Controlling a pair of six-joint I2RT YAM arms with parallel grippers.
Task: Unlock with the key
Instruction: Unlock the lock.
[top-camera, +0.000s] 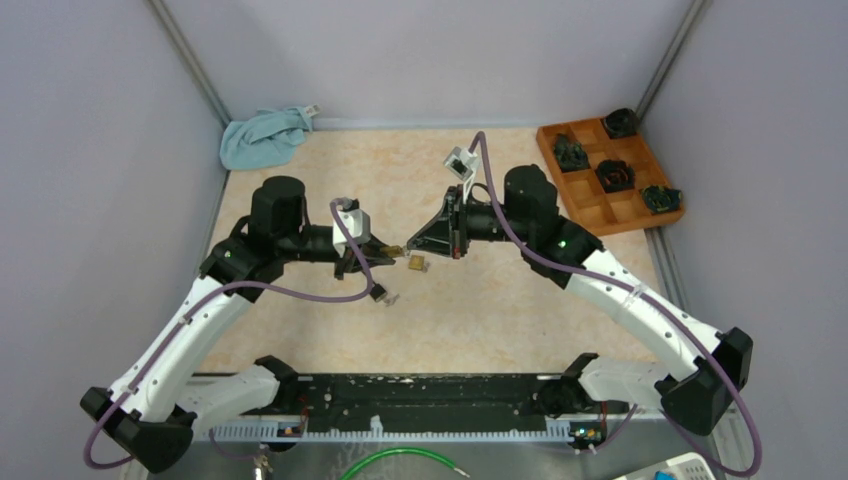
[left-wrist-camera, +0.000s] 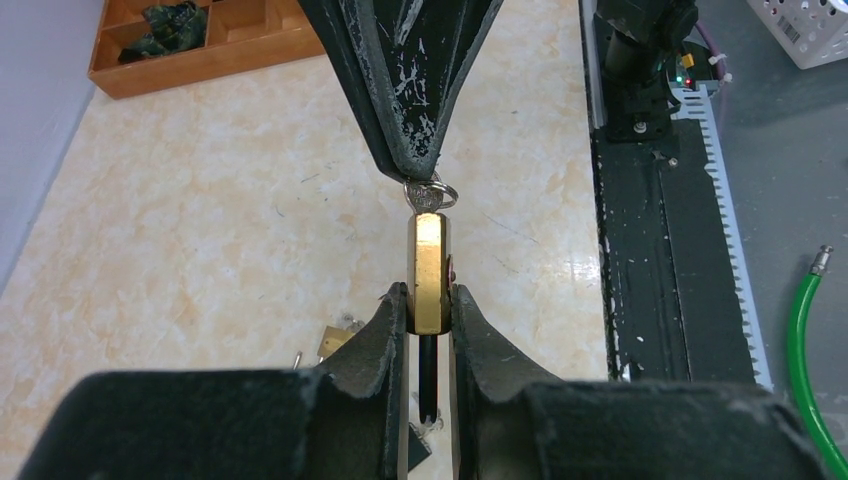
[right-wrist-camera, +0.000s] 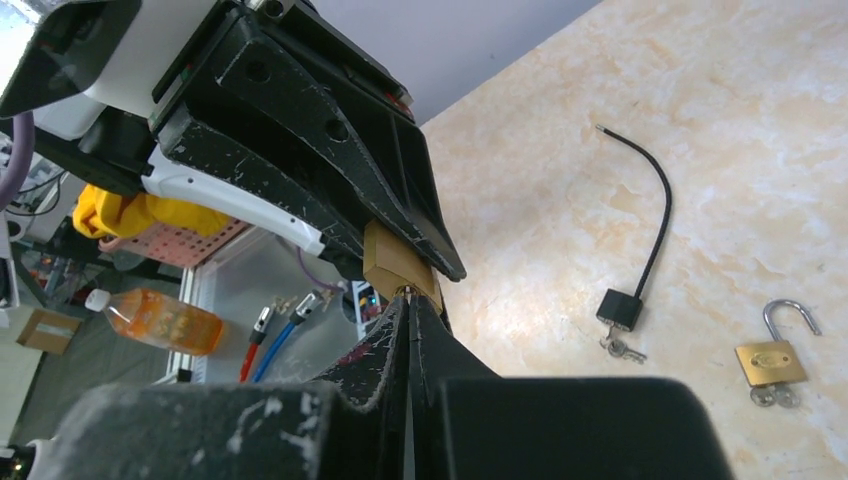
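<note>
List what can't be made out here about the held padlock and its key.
- Left wrist view: the key shows only its head and ring; the right gripper and the held padlock hide whether its blade is in.
- Both wrist views: the held padlock's shackle is edge-on or behind the left gripper, so locked or open is unknown.
- Top view: both grippers cover the held padlock and key, too small there.
</note>
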